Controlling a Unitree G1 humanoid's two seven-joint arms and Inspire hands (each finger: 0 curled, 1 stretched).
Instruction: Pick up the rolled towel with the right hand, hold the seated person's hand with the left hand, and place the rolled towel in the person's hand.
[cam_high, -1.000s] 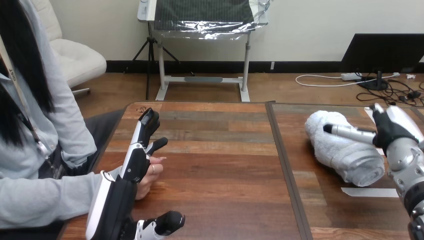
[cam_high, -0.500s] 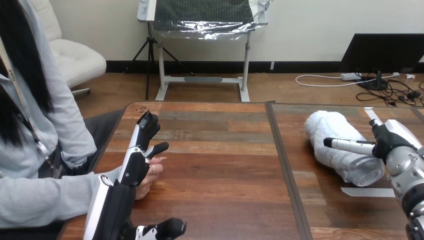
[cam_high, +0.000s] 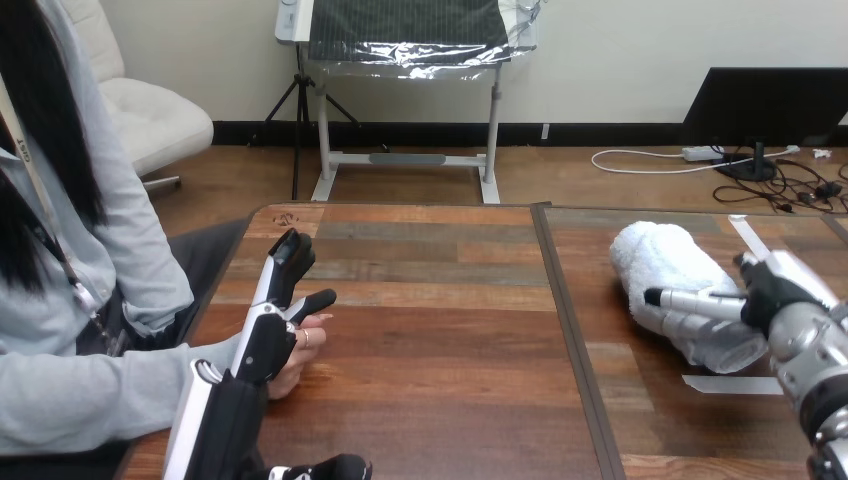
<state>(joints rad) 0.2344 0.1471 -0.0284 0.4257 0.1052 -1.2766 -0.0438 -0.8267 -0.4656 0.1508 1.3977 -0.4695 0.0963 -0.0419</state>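
The rolled towel (cam_high: 672, 270) lies on the wooden table (cam_high: 440, 340), pressed against the inner side of your right hand (cam_high: 778, 292), which reaches across the roll's near end; that hand is open, not yet closed on it. Judge the towel soft, light and springy, apt to sag or unroll if pinched at one end; take it round the middle of the roll, wrapping across its width rather than along it; nothing here is fragile, and terry cloth should give little risk of slipping. Well apart from it, far across the table, your left hand (cam_high: 262, 345) stands on edge with fingers (cam_high: 283, 262) straight and the thumb held out, holding nothing; the person's hand (cam_high: 303, 345) rests loosely curled on the table well below it; no grasp is made there yet, and the towel, by the look of it, is not yet lifted.
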